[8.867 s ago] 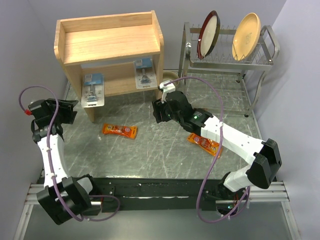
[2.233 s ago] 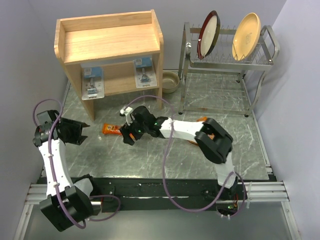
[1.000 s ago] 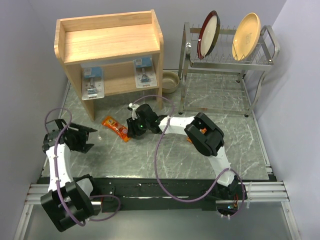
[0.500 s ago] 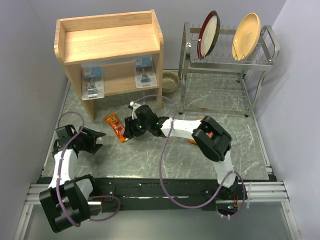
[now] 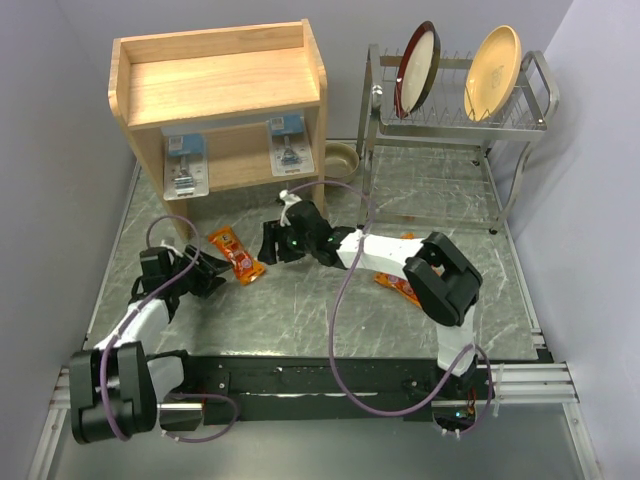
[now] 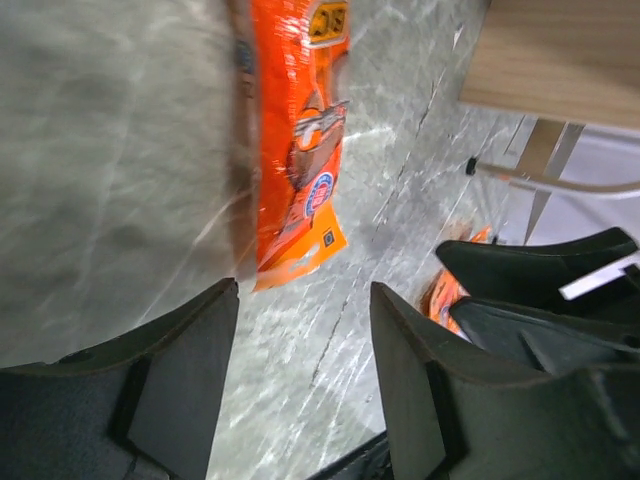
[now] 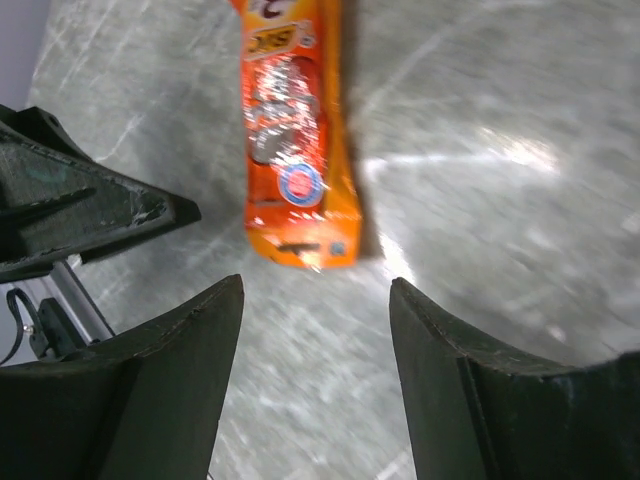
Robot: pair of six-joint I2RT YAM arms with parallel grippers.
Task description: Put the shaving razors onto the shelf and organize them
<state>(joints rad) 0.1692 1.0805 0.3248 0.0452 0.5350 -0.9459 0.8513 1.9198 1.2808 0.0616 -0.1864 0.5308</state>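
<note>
The orange pack (image 5: 236, 256) I'm after lies flat on the table (image 5: 300, 310) in front of the shelf (image 5: 220, 90). In the overhead view its long axis slants from far-left to near-right. It sits between my 2 grippers, the left gripper (image 5: 212, 273) just to its left and the right gripper (image 5: 270, 245) just to its right. Both are spread wide and hold nothing, and I can't call either one clearly nearer.

Each wrist camera shows the pack running lengthwise away from the fingers, its near end just ahead of the gap. I judge either arm could close across the width once it moves forward and down.

Only the overhead view shows the 2 blue-white packs (image 5: 187, 168) on the lower shelf. The left wrist view catches a second orange pack (image 6: 443, 290) farther off.
</note>
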